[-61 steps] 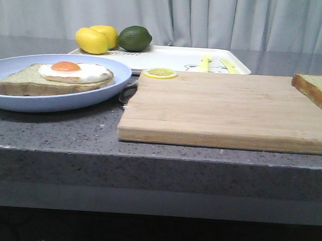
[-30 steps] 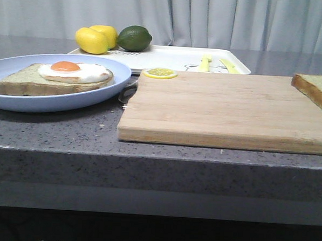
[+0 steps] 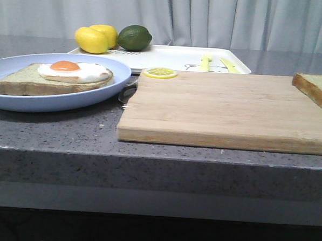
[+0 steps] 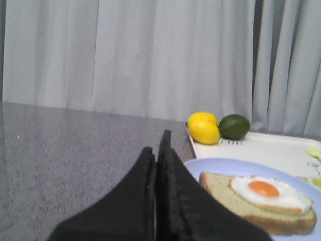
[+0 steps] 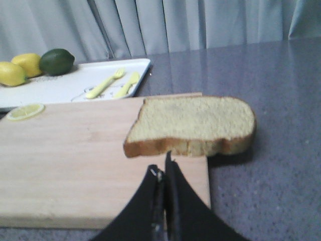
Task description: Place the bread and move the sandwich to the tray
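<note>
My right pincer (image 5: pixel 164 173) is pressed together and holds nothing; it sits just short of the crust of the plain square bread slice with pale crumb and brown crust (image 5: pixel 193 125). My left pincer (image 4: pixel 159 150) is likewise pressed together and empty, near the rim of the round pale blue plate (image 3: pixel 107 68).

Step in hand, as I judge it: grasp the bread with the right pincer.
1. Spread the pincer before advancing; closed tips would push the slice.
2. The slice lies at the right end of the rectangular wooden cutting board (image 3: pixel 226 108), overhanging its edge toward the grey speckled worktop (image 3: pixel 52 131). Use the overhang: pass one tip under the crust and one over it.
3. Pinch lightly; the crumb is likely soft.
4. Carry it left and set it square on the egg.

Count, near to far:
- Cutting boards: one.
- Bread slices: two. One is plain, on the board. The other, the bread slice bearing a white fried egg with orange yolk (image 3: pixel 50 78), lies on the plate at the left and is the open sandwich.
- Lemon slice (image 3: pixel 159 73): one, at the board's far left corner.
- Flat cream-white rectangular tray (image 3: pixel 175 59): one, behind board and plate.
- Yellow plastic fork (image 5: pixel 103 84) and knife (image 5: pixel 127 84): one each, on the tray.
- Whole yellow lemons (image 3: pixel 92 39): two, at the tray's far left.
- Dark green lime (image 3: pixel 134 37): one, beside them.
</note>
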Tool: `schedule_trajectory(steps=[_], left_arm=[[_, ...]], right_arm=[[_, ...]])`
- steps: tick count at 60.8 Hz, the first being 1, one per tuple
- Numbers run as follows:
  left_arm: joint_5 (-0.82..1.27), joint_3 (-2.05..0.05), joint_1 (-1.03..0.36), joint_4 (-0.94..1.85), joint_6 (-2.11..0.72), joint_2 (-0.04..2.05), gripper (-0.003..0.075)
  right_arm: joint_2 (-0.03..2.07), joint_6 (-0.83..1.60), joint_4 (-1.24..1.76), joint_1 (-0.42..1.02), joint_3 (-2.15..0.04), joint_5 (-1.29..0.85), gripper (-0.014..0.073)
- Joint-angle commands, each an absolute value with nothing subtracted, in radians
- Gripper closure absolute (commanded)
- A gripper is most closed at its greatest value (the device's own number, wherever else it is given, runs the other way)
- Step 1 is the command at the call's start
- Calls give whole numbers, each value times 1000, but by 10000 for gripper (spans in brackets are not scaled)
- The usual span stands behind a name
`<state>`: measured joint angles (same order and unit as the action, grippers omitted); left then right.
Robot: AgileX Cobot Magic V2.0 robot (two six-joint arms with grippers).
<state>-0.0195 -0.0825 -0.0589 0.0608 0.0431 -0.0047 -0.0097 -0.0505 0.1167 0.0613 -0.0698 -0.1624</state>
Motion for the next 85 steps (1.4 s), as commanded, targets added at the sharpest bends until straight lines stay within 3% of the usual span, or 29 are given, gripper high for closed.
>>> schedule_trajectory(steps=[1, 13, 30, 35, 39, 45, 50, 53, 57, 73, 85], left_arm=[[-40, -225, -55, 71, 54, 11, 741], [208, -495, -55, 7, 54, 275, 741], [123, -558, -55, 11, 54, 594, 741], [95, -558, -55, 11, 54, 610, 738], [81, -558, -55, 11, 54, 615, 705], [68, -558, -55, 11, 54, 615, 524], [66, -558, -55, 11, 54, 615, 276], [64, -558, -55, 11, 54, 615, 115], [64, -558, -55, 11, 54, 615, 19], [64, -558, -55, 11, 54, 615, 113], [64, -558, -55, 11, 54, 615, 167]], right_arm=[[-3, -46, 114, 61, -202, -155, 655], [253, -46, 116, 60, -497, -414, 655], [576, -46, 116, 60, -666, -399, 650], [594, -46, 118, 60, -666, -379, 589], [596, -46, 121, 60, -666, -377, 463], [596, -46, 122, 60, -666, -388, 229], [596, -46, 122, 60, -666, -390, 20], [597, -46, 122, 60, -666, -387, -59], [598, -46, 122, 60, -666, -377, -57], [783, -47, 121, 9, -764, -507, -48], [1029, -105, 121, -179, -891, -579, -48]])
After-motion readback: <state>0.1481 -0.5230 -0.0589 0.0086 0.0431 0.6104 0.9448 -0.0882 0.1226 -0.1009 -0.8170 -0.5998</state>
